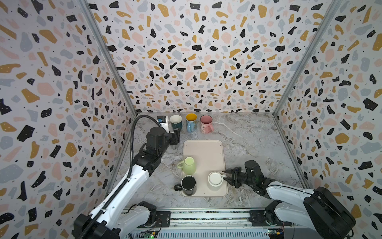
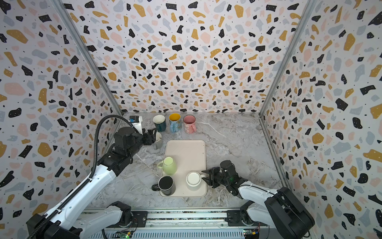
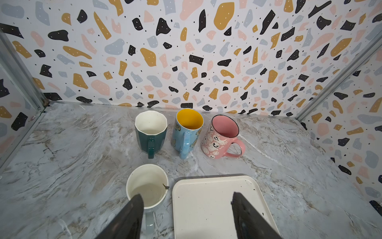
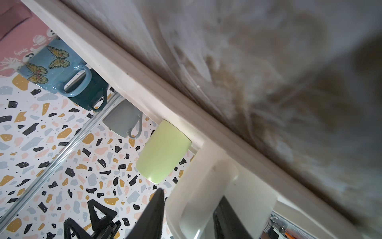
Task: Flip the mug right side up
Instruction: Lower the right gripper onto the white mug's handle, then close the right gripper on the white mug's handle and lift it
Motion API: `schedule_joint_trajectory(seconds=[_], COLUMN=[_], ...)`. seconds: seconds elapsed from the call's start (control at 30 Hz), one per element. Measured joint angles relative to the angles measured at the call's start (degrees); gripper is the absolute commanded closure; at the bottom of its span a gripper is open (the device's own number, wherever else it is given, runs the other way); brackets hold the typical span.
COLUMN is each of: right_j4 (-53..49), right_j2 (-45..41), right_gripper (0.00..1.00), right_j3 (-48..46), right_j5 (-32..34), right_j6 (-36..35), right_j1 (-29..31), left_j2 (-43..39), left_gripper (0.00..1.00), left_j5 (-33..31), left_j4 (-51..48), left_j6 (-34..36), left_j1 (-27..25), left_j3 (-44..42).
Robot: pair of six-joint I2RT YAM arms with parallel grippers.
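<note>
A white mug [image 1: 215, 179] [image 2: 193, 179] stands upside down, base up, at the front right of the cream tray [image 1: 206, 151]. Its handle [image 4: 186, 198] points right. My right gripper [image 1: 225, 175] [image 2: 203, 175] [image 4: 192, 194] lies low beside the tray's right edge, with its jaws closing on that handle, one finger on each side. My left gripper [image 1: 175, 138] [image 3: 187, 194] hangs open and empty at the tray's back left corner, above an upright grey mug [image 3: 147, 186] [image 2: 158, 141].
A light green mug [image 1: 189, 165] and a black mug [image 1: 188, 185] also stand on the tray, left of the white one. Teal [image 1: 176, 122], blue [image 1: 191, 123] and pink [image 1: 206, 124] mugs stand upright along the back wall. Patterned walls enclose three sides.
</note>
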Motion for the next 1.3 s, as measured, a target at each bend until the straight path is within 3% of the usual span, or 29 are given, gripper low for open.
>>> schedule_joint_trajectory(seconds=[0.4, 0.67, 0.83, 0.97, 1.1, 1.3], right_j4=[8.35, 12.33, 14.67, 15.65, 16.37, 15.61], right_j2=[6.93, 9.88, 10.97, 11.52, 11.91, 12.94], right_gripper=[0.64, 0.83, 1.00, 1.00, 1.00, 1.00], right_j3=[0.15, 0.85, 1.07, 1.07, 1.88, 9.27], right_j5=[0.48, 0.24, -0.17, -0.57, -1.01, -2.95], right_j6=[0.20, 0.72, 0.83, 0.55, -2.49, -13.77], right_j1=[0.00, 0.00, 0.00, 0.00, -0.02, -0.92], left_j2=[0.90, 0.94, 0.94, 0.94, 0.94, 1.29], left_gripper=[0.31, 0.31, 0.31, 0.31, 0.31, 0.31], left_j5=[-0.24, -0.28, -0.50, -0.83, -0.90, -0.66], left_j4=[-0.07, -0.24, -0.68, -0.85, -0.87, -1.64], left_j6=[0.20, 0.20, 0.26, 0.39, 0.61, 1.09], left_j1=[0.00, 0.00, 0.00, 0.00, 0.00, 0.00], left_j3=[0.00, -0.09, -0.09, -0.09, -0.09, 0.92])
